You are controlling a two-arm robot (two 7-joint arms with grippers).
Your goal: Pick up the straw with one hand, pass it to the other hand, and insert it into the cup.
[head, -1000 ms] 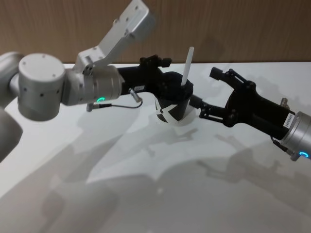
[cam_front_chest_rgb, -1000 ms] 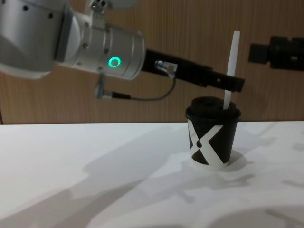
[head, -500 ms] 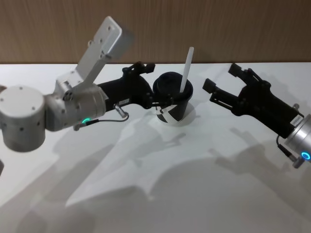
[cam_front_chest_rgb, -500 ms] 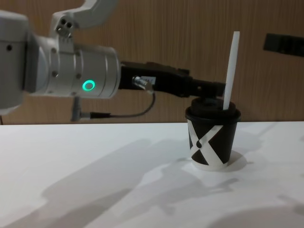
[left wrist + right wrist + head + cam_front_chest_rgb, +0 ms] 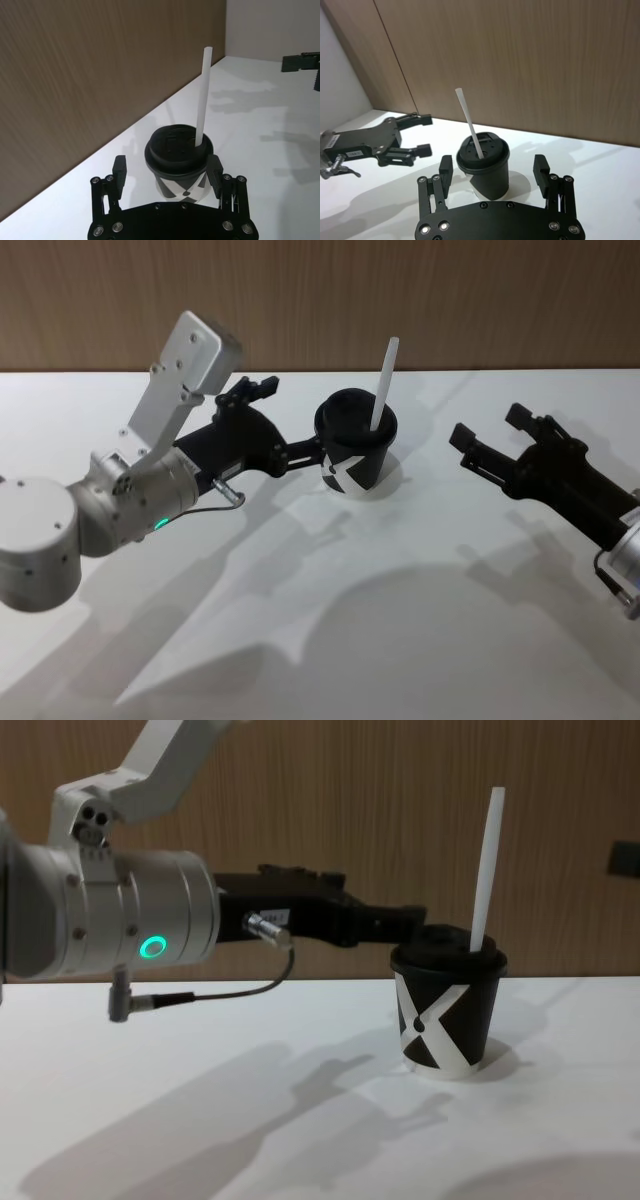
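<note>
Both grippers are being held open and empty: the left gripper [image 5: 285, 415] just beside the cup [image 5: 356, 452], the right gripper [image 5: 492, 438] well apart from it. Judged from this, clearing away is being done; it is done best straight back, without nudging the cup. The thin, straight white straw [image 5: 383, 383] is standing tilted through the cup's black domed lid [image 5: 178, 151].

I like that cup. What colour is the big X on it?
White, on the black cup; clearest in the chest view.

Big white X with a drop mark on the cup [image 5: 446, 1020]; no readable text
</note>
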